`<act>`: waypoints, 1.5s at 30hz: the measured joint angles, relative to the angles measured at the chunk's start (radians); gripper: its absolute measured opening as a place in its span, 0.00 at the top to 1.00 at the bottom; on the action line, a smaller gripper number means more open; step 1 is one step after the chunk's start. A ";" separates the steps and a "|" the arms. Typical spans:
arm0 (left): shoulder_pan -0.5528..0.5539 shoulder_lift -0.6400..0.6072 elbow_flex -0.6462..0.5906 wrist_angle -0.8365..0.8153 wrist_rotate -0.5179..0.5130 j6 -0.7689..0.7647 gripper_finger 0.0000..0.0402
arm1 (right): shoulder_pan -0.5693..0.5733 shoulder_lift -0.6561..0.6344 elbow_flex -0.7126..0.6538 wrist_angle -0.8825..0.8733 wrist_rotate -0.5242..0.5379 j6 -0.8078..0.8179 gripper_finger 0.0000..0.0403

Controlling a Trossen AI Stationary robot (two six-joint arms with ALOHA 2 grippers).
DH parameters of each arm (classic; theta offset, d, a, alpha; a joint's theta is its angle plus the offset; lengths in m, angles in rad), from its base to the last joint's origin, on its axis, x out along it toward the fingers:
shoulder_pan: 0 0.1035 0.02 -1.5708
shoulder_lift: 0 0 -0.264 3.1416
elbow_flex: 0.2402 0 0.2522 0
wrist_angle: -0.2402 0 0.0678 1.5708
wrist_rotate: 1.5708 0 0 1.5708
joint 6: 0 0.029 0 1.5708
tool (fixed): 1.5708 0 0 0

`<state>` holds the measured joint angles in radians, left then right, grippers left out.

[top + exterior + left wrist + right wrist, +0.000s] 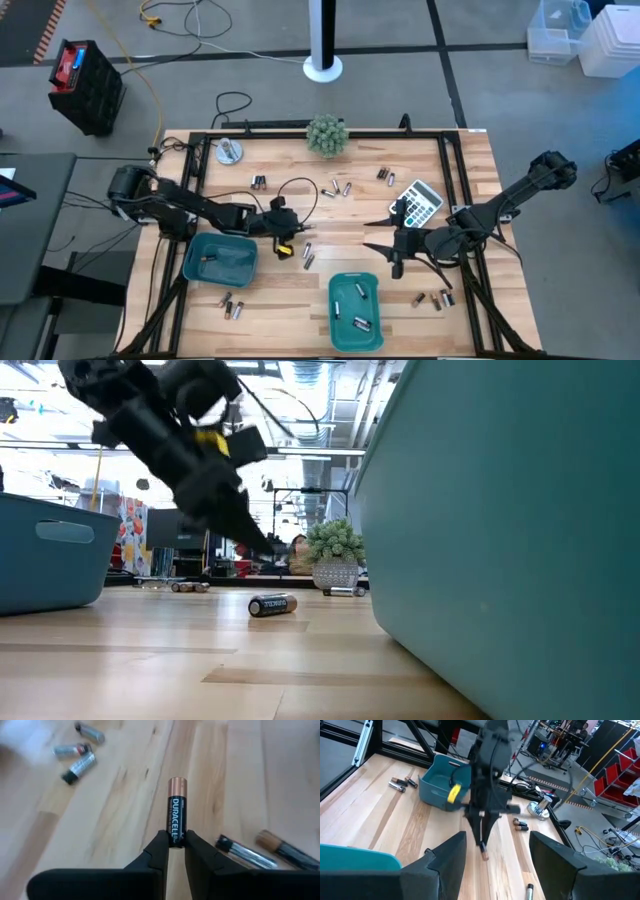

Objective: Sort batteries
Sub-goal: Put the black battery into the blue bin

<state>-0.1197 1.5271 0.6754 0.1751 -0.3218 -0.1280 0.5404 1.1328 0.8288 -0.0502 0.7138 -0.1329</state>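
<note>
A grey concrete floor (480,90) is seen around the work area, with yellow and black cables, a white pole base (322,68), a black crate (88,85) and clear plastic bins (560,30) set out on it; in the low view a cluttered workshop is made out beyond the table under ceiling lights. The light wooden table (300,300) is bordered by a black metal frame (195,180). Two teal trays are placed on it: one (219,259) near the left arm with a cell inside, the other (354,311) toward the near edge with several cells inside. A grey calculator (420,202) lies near the right arm, and a small potted plant (327,135) stands at the far edge, with a small round metal object (229,151) farther left. The right gripper (385,232) is held over the table just beside the calculator, its fingers partly open with nothing between them. The left gripper (172,845) is positioned between the two trays, and a dark, copper-topped Duracell battery (177,810) is pinched upright between its fingertips. The loose batteries (340,188) are scattered in small groups across the wood: near the plant, by the calculator, beside the left tray's near edge, and close to the right-hand near corner.
</note>
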 joint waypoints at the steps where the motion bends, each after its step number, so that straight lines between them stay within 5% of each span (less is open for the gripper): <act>1: -0.006 -0.027 0.001 -0.004 -0.001 0.010 0.91 | 0.000 0.000 0.000 0.000 0.000 0.000 0.42; 10: -0.108 -0.366 0.002 -0.310 0.089 -0.016 0.91 | 0.000 0.000 0.000 -0.016 0.001 -0.007 0.42; 19: -0.267 -0.647 0.002 -0.596 0.093 -0.386 0.91 | 0.000 0.000 0.000 -0.025 0.001 -0.002 0.42; 30: -0.427 -0.640 0.002 -0.922 0.108 -0.977 0.91 | 0.000 0.000 0.000 -0.034 0.001 0.001 0.42; 39: -0.495 -0.641 0.002 -1.132 0.111 -1.242 0.91 | 0.000 0.000 0.000 -0.042 0.001 0.004 0.42; 45: -0.499 -0.641 0.002 -1.150 0.096 -1.293 0.70 | 0.000 0.000 0.000 -0.041 0.001 0.012 0.42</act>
<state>-0.6189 0.8856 0.6773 -0.9750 -0.2262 -1.4208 0.5404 1.1328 0.8291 -0.0914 0.7143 -0.1211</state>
